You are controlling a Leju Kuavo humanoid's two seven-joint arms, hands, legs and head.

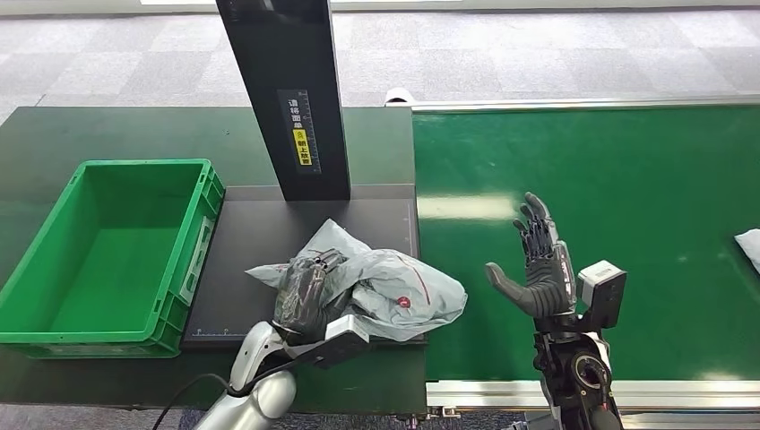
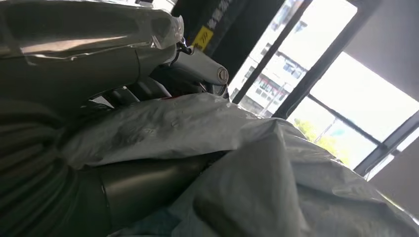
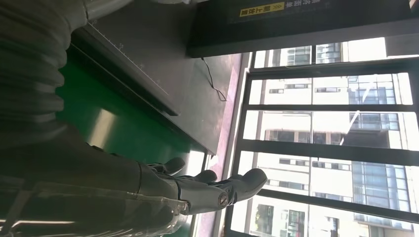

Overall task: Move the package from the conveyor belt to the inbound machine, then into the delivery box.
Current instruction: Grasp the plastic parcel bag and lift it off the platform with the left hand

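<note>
- Head view: one grey package (image 1: 385, 287) is held crumpled above the inbound machine (image 1: 260, 242), its black platform sitting between the green delivery box (image 1: 107, 251) and the conveyor belt (image 1: 627, 197).
- The left hand (image 1: 305, 296) grips the package's left end, fingers curled into the plastic.
- The left wrist view adds the close-up: wrinkled package film (image 2: 197, 128) pressed between thumb and fingers.
- The package's long axis runs left to right, with its bulkier end toward the belt.
- The right hand (image 1: 538, 264) hovers over the belt, fingers spread, holding nothing; the right wrist view shows those fingers (image 3: 237, 185) against windows.
- A second white parcel (image 1: 748, 246) peeks in at the belt's right edge.
</note>
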